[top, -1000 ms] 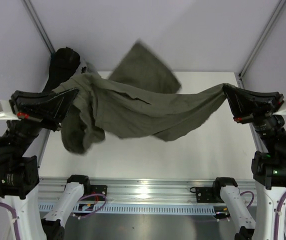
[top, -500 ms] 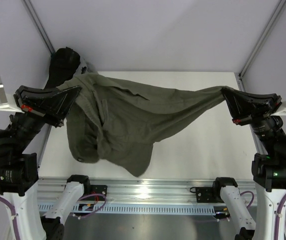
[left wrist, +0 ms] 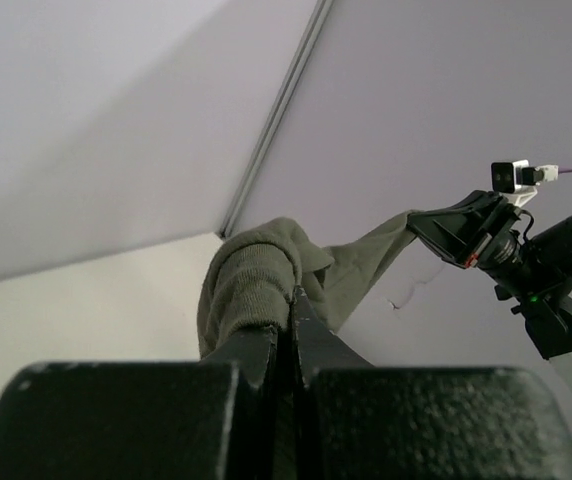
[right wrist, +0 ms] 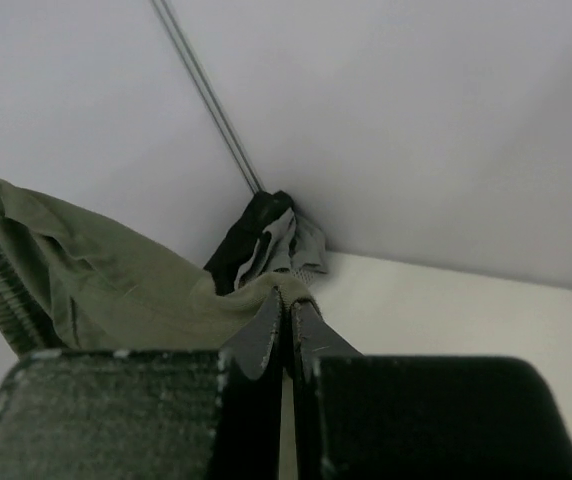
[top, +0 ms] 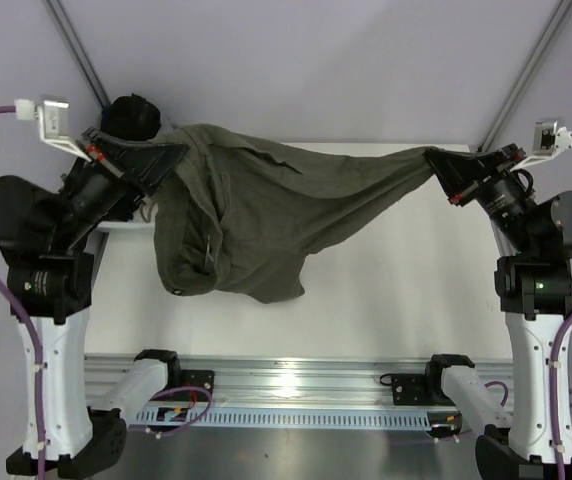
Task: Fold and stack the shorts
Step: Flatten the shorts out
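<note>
The olive-green shorts (top: 256, 215) hang in the air, stretched between both arms above the white table (top: 386, 300). My left gripper (top: 178, 148) is shut on their left end; in the left wrist view the ribbed waistband of the shorts (left wrist: 256, 285) bunches over my left gripper (left wrist: 294, 298). My right gripper (top: 433, 157) is shut on the right end, where the shorts (right wrist: 116, 290) fold over my right gripper (right wrist: 288, 300). The bulk of the cloth sags low on the left side.
A heap of dark and grey clothes (top: 131, 115) lies in the far left corner, also seen as dark clothes (right wrist: 266, 240) in the right wrist view. Purple-grey walls and metal posts (top: 521, 75) enclose the table. A metal rail (top: 296, 375) runs along the near edge.
Both arms have come down and swung toward the back, carrying the shorts down and away. The flying leg has dropped and now hangs down under the left side.
</note>
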### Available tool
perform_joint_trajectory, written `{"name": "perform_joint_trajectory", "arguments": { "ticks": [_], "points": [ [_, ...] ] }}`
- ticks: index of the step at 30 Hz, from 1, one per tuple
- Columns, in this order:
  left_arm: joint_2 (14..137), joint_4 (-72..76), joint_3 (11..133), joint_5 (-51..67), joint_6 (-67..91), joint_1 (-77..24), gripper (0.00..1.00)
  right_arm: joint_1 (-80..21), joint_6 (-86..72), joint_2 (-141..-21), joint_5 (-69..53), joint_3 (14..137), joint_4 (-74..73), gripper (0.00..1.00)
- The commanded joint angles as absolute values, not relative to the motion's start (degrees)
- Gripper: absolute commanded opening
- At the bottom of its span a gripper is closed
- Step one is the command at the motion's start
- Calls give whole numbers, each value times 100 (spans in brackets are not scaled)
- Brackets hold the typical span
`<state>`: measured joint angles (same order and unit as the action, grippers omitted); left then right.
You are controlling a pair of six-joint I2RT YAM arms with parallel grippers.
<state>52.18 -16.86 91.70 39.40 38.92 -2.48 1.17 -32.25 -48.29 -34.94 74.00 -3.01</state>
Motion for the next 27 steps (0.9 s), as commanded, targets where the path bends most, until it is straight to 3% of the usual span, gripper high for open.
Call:
{"name": "perform_joint_trajectory", "arguments": {
  "ticks": [1,14,21,27],
  "points": [
    [5089,-1371,9167,4166,4166,-220,0,88,-3103,-4397,-3490,7541,-342,0],
    [3349,-1072,9123,4526,4763,-220,3,210,-3252,-2313,-3709,8164,-957,0],
    [3164,-1747,8930,4430,4738,-220,2,746,-3567,-1996,-3981,8578,-1538,0],
    [3278,-2179,7684,3999,4387,-220,1,1387,-3884,-2144,-4437,8114,-1697,0]
  ]
}}
